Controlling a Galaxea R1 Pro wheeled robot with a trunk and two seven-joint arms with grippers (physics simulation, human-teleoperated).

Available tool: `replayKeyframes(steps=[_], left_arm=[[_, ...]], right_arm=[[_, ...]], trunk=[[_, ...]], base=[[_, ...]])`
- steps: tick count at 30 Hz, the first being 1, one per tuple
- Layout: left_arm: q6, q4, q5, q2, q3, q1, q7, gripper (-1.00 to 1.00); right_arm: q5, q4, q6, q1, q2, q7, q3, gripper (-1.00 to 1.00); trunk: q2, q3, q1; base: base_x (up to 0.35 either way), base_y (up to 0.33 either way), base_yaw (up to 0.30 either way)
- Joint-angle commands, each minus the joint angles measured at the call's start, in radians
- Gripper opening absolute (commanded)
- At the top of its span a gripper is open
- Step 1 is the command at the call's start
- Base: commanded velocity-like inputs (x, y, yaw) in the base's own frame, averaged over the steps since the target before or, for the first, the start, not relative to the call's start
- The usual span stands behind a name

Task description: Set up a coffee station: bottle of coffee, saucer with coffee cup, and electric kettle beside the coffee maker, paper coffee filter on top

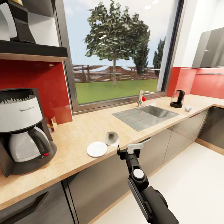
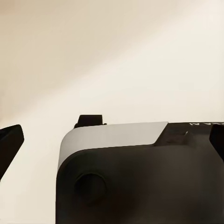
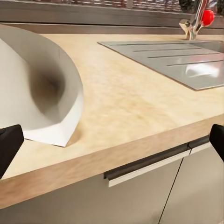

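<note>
Filter step is in hand, by my read; right gripper (image 1: pixel 124 148) sits at the front edge of the kitchen countertop (image 1: pixel 84 130), fingers spread wide, nothing in them; in the right wrist view both fingertips (image 3: pixel 9 147) stand at the frame edges with the paper coffee filter (image 3: pixel 39 88) just ahead, lying on its side with its open mouth toward the camera.

From the head view the paper coffee filter (image 1: pixel 112 138) lies on the counter just beside the saucer (image 1: pixel 97 149); can't tell if they touch; saucer is bare, no cup on it. Coffee maker (image 1: pixel 23 130) stands well off to the left on the same top, already with a jagged white edge showing in its basket; electric kettle (image 1: pixel 177 99) is far down the counter past the sink (image 1: pixel 146 115), a small white thing beside it, too small to name.

Left gripper (image 2: pixel 112 140): fingers parted and free, looking at the robot's own body against a pale background.

Next move calls for a short reach forward, jaws closing on the filter's thin wall without crushing it or shoving it into the saucer; paper will likely slide.
</note>
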Motion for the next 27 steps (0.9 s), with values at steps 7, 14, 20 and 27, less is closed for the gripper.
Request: replayKeyframes(steps=[7, 14, 20, 27], left_arm=[[-0.002, -0.001, 0.000, 0.000, 0.000, 0.000, 0.000, 1.00], [-0.002, -0.001, 0.000, 0.001, 0.000, 0.000, 0.000, 1.00], [-0.002, -0.001, 0.000, 0.001, 0.000, 0.000, 0.000, 1.00], [-0.002, -0.001, 0.000, 0.001, 0.000, 0.000, 0.000, 1.00]], right_arm=[[0.000, 0.002, 0.007, -0.001, 0.000, -0.006, 0.002, 1.00], [0.000, 0.003, 0.007, -0.001, 0.000, -0.006, 0.002, 1.00], [0.000, 0.005, 0.007, -0.002, 0.000, -0.006, 0.002, 1.00], [0.000, 0.027, 0.007, -0.007, 0.002, -0.006, 0.002, 1.00]], trunk=[[-0.001, -0.001, 0.000], [-0.001, -0.001, 0.000], [-0.001, -0.001, 0.000], [-0.001, -0.001, 0.000]], base=[[0.080, 0.000, 0.000], [0.047, 0.010, 0.000], [0.114, 0.050, 0.000], [0.028, 0.007, 0.000]])
